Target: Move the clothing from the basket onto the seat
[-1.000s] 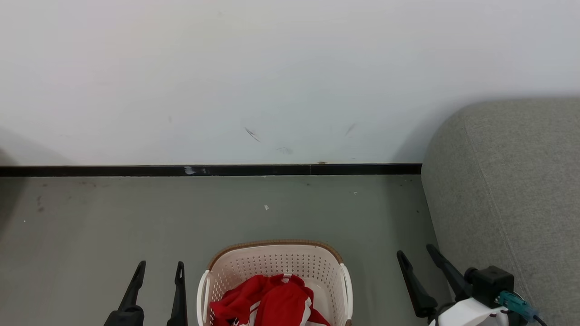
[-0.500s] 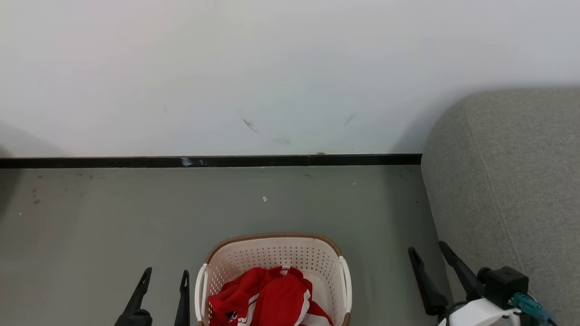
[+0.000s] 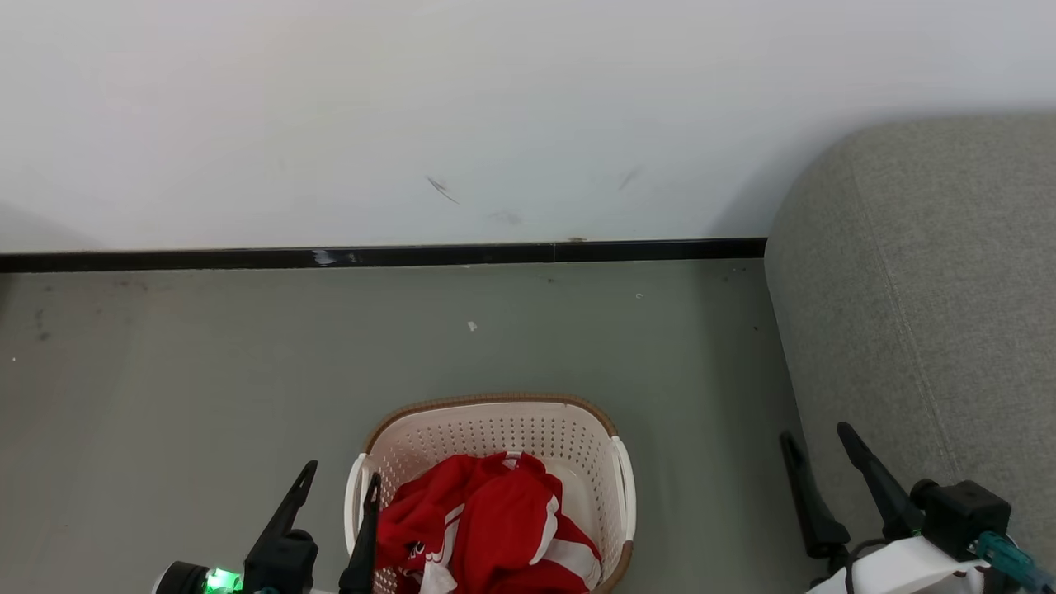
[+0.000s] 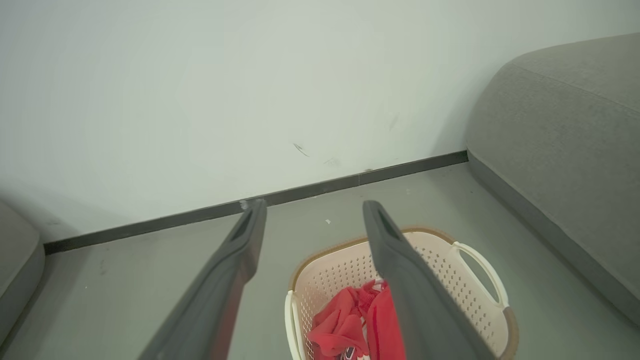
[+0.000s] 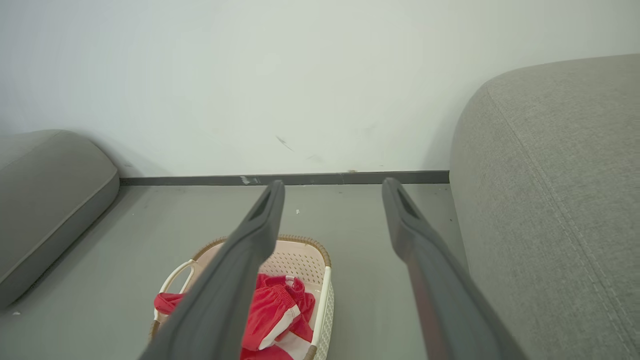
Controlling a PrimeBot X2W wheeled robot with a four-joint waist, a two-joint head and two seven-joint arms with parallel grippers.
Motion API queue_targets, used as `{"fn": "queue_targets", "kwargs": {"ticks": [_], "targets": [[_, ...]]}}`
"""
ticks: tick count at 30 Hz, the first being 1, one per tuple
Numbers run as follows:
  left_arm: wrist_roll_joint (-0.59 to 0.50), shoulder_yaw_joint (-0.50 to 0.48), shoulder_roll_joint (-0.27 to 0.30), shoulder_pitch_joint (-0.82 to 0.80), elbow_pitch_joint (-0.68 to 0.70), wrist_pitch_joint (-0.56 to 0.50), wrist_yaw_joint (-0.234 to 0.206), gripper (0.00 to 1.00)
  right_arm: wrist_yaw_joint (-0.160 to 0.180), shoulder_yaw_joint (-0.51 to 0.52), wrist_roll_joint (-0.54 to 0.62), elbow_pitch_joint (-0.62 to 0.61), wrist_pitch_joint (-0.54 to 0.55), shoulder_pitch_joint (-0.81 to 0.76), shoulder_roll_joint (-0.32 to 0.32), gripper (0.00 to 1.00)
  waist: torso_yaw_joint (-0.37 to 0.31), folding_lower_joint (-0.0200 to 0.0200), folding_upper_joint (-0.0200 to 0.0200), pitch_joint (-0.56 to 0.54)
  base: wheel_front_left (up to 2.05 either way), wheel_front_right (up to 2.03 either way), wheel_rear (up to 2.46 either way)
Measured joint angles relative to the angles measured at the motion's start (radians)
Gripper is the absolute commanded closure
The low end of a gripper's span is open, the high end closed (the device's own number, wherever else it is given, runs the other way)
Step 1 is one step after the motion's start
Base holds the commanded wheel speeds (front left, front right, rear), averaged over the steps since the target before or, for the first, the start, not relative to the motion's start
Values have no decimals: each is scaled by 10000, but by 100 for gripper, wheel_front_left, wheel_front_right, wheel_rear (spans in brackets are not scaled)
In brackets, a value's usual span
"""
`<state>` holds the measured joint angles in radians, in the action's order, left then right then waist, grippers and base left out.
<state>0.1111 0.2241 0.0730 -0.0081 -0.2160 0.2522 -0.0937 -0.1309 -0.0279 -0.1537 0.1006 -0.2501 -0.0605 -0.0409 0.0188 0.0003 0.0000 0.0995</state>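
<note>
While both sets of jaws stand spread wide with nothing between them, no garment has left the basket, so the trouble ahead lies in the first reach. From the head view, the red-and-white clothing [image 3: 495,528] lies heaped in the cream perforated laundry basket [image 3: 495,402] on the grey floor [image 3: 206,388], near and central, and the grey upholstered seat [image 3: 932,289] rises apart from it on the right. The left jaws sit just left of the basket, one finger [image 3: 365,536] lying over the white left handle [image 3: 353,495]; whether it touches I cannot tell. I judge that a straight descent could strike that handle or the brown rim and shove or tip the light basket instead of entering it. The right jaws hover by the seat's near edge, empty. From the left wrist view, the spread fingers [image 4: 235,270] frame the basket's left part, with the clothing bunched low inside. A shallow pinch may catch only one fold, so a garment could slip free in mid-carry and drop to the floor, or the two could come out tangled and drag on the rim. From the right wrist view, the clothing shows past one finger, the seat stands close on the right, and a second grey cushion [image 5: 45,190] lies far left. Any carry must cross open floor, and letting go too near the seat's rounded edge could let the soft cloth slide off.
</note>
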Motion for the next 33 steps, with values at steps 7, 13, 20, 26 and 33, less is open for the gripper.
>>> {"fn": "queue_targets", "kwargs": {"ticks": [7,13,20,26,33], "targets": [[-286,196,-2,-491,-646,0,90,0,0,142,17,-357,-6,23,0,0,-80,0,0,521,0,0,0],[-472,339,15,-975,-1143,0,138,0,0,230,79,-704,-6,156,2,0,-155,0,0,1056,0,0,0],[-999,685,155,-1711,-1632,0,184,0,0,372,144,-1030,-8,702,0,0,-262,0,0,1782,0,0,0],[-1158,834,104,-2383,-2111,-2,188,0,0,384,211,-1285,-8,1197,0,0,-355,0,0,2480,0,0,0],[-1256,880,92,-3086,-2757,-2,224,0,0,401,217,-1522,-12,1825,-2,0,-459,0,0,3293,0,0,0]]}}
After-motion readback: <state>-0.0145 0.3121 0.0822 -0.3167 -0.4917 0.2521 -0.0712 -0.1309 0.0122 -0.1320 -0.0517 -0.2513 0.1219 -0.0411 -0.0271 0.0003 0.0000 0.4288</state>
